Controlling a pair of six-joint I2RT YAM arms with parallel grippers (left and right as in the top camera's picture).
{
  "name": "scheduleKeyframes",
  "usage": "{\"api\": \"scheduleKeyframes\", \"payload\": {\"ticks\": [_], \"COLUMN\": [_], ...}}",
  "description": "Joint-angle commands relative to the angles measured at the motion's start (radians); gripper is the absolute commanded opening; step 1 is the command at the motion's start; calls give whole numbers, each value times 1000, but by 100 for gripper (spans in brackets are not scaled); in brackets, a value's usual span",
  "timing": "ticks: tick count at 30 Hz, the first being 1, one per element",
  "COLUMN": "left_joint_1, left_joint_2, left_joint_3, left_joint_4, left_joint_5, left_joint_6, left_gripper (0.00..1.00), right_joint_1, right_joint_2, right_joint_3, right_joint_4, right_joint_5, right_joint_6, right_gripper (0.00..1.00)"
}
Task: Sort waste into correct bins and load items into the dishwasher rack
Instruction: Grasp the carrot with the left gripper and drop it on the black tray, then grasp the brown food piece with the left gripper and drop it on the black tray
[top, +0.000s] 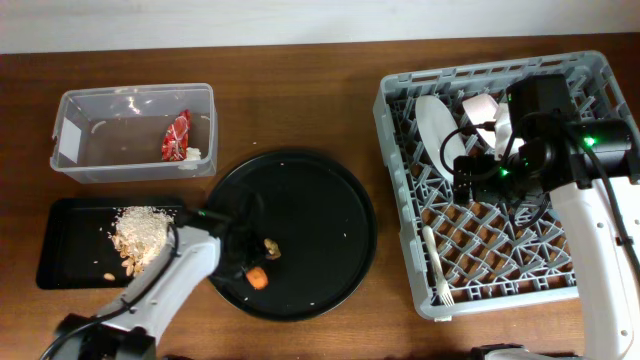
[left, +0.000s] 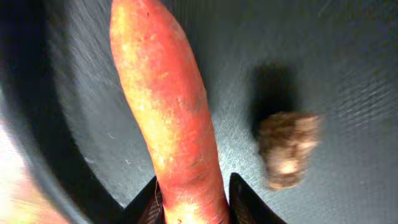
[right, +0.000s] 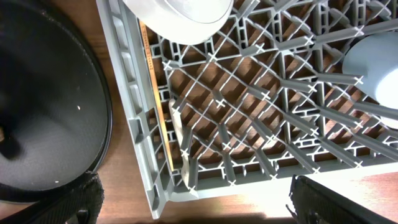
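The orange carrot (left: 168, 106) is held just over the round black tray, and my left gripper (left: 193, 205) is shut on its thick end, a finger pressing each side. A small brown lump (left: 286, 149) sits just right of it. From overhead the carrot (top: 258, 279) and the lump (top: 271, 248) are at the tray's lower left, under the left gripper (top: 245, 268). My right gripper (top: 465, 180) hovers open over the grey rack (top: 400, 130). In the right wrist view it (right: 196, 208) holds nothing above the rack's near corner (right: 149, 180), where a wooden chopstick (right: 158, 106) lies along the wall.
The clear tub (top: 135, 100) holds a red wrapper (top: 177, 136) and white tissue (top: 193, 154). Rice (top: 140, 235) lies in the black rectangular tray (top: 70, 240). The rack carries a plate (top: 436, 135), a white cup (top: 481, 107) and a fork (top: 436, 265). The round black tray (top: 310, 190) fills the middle.
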Motion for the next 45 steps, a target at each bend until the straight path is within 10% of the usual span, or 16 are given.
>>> {"api": "scheduleKeyframes", "payload": {"ticks": [1, 21, 26, 33, 45], "left_joint_1": [80, 760, 781, 781, 556], "left_joint_2": [3, 213, 280, 279, 204], "left_joint_3": [156, 266, 266, 269, 422], "left_joint_4": [-85, -27, -10, -14, -182], "left_joint_5": [-157, -214, -214, -190, 31], "left_joint_6": [125, 124, 125, 125, 299], "left_gripper": [31, 31, 32, 82, 87], "right_joint_1": [-5, -5, -5, -5, -5], "right_joint_2": [4, 4, 4, 4, 4], "right_joint_3": [6, 6, 6, 6, 6], "right_joint_4": [0, 0, -1, -4, 1], "right_joint_5": [11, 11, 11, 11, 11], "right_joint_6": [0, 0, 0, 0, 0], "right_gripper": [99, 99, 99, 99, 99]}}
